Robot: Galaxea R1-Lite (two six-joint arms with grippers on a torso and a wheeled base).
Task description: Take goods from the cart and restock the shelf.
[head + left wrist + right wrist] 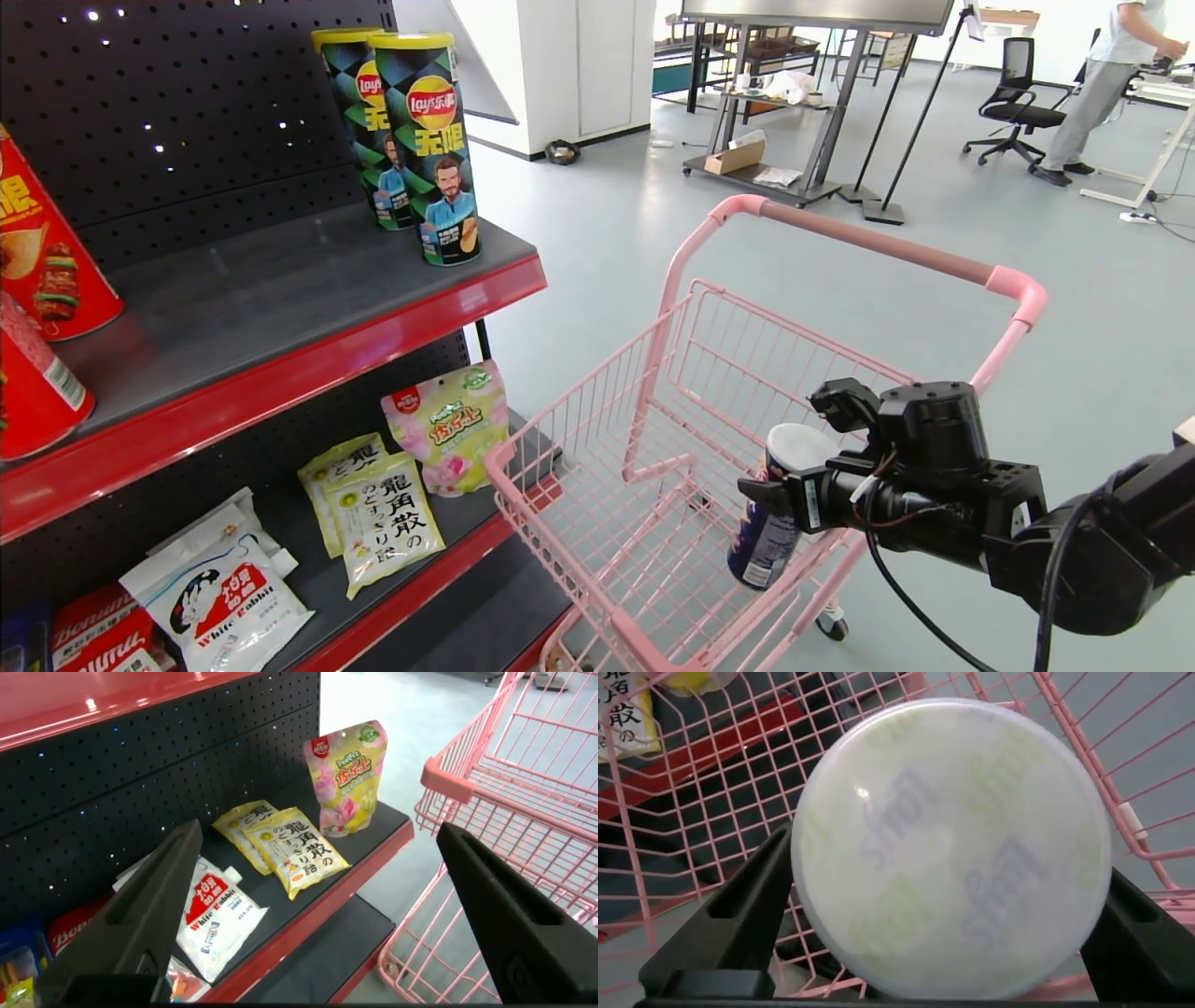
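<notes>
Inside the pink cart, a white-lidded blue snack canister rests tilted, its top between the right gripper's open jaws. Beside the lower shelf, the left gripper hovers, jaws spread wide, holding nothing.

Bright, even indoor light. The pale floor was softly lit, with faint shadows under the furniture. Glare ran along the upper shelf at its red front edge. Light pinpricks shone through the pegboard. The lower shelf sat shaded. The can showed a small highlight on its lid.
</notes>
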